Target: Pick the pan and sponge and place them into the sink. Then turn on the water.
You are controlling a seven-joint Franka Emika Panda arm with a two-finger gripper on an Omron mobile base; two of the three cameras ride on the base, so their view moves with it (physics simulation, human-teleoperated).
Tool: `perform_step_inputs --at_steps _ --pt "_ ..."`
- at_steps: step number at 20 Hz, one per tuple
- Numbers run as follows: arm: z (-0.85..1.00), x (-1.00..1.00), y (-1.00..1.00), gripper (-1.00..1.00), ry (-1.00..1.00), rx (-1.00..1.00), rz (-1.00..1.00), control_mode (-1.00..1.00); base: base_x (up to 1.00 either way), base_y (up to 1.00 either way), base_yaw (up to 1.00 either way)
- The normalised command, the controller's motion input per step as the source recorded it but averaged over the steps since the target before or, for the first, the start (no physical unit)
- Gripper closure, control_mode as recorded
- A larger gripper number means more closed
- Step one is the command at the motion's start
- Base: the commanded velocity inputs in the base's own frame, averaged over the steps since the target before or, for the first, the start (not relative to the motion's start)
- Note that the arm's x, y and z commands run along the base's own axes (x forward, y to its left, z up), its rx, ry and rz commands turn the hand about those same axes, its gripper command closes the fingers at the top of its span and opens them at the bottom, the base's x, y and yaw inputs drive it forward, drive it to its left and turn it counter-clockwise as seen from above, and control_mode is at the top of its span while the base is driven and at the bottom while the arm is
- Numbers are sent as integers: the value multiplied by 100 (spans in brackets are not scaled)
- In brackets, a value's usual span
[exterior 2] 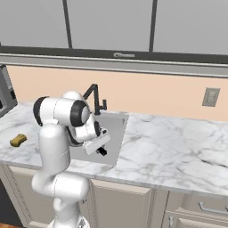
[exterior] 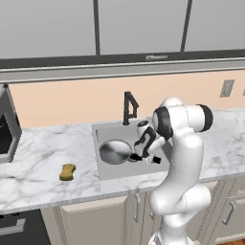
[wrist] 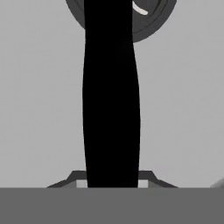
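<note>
Gripper pinches black handle of pan, fingers tight either side, so pan hangs level over sink (appears inside basin, contact with floor unclear); sponge waits on counter left of sink; faucet behind, dry

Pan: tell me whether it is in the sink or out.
In. The pan sits inside the sink in the left base view, and the pincer is shut on its black handle.

Glossy silver metal pan, matt black handle, veined polished marble counter.
</note>
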Motion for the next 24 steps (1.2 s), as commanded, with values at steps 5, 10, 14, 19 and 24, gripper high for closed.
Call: perform_step_inputs --at_steps 5,10,14,19,24 --pt "-12 0 0 -100 -15 0 0 -100 0 0 0" --pt "60 -18 0 -100 -10 3 0 -100 0 0 0" --pt "100 -45 9 -100 -10 7 0 -100 0 0 0" --pt "100 -52 25 -100 0 16 -4 -100 0 0 0" --pt "100 -57 42 -100 4 25 -10 -100 0 0 0"
